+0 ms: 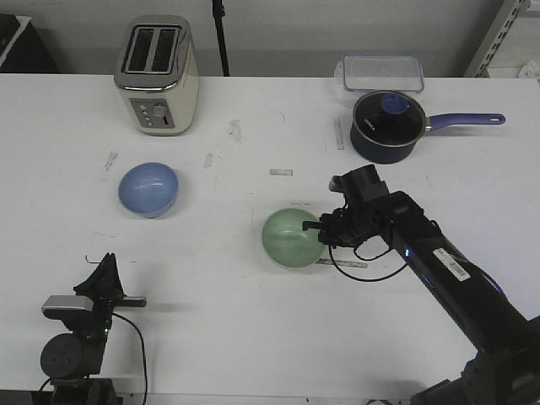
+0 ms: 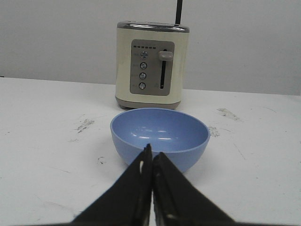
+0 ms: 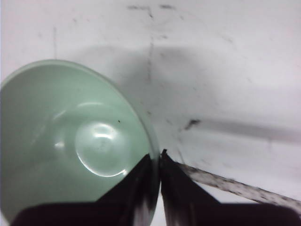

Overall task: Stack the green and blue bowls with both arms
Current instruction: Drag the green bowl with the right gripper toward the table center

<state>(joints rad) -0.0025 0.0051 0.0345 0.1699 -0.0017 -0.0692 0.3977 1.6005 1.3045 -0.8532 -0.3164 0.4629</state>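
**Green bowl pinched at the rim; blue bowl waits untouched**

The pale mint-green glossy round bowl point(image 1: 291, 239) is held upright at the white counter point(image 1: 253, 321), near its middle. The right gripper point(image 1: 319, 229) has its two black fingers closed across the bowl's right-hand rim, one finger inside the wall and one outside, as the right wrist view shows point(image 3: 156, 160). Whether the bowl is resting on the counter or is just off the surface cannot be told.

The light periwinkle-blue glossy round bowl point(image 1: 148, 189) stands well apart to the left, upright and empty. The left gripper point(image 1: 105, 274) is parked low at the near edge, its fingers pressed together on nothing point(image 2: 151, 157), pointing toward the blue bowl.

So the step in hand is the handling of the green bowl. Next, by my reading, comes a short move leftward to set it down near the counter's middle, well short of the blue bowl; a rim pinch may let it tilt, so slow travel seems wise.

Behind stand a cream toaster point(image 1: 157, 76) and a dark saucepan with purple handle point(image 1: 388, 125).
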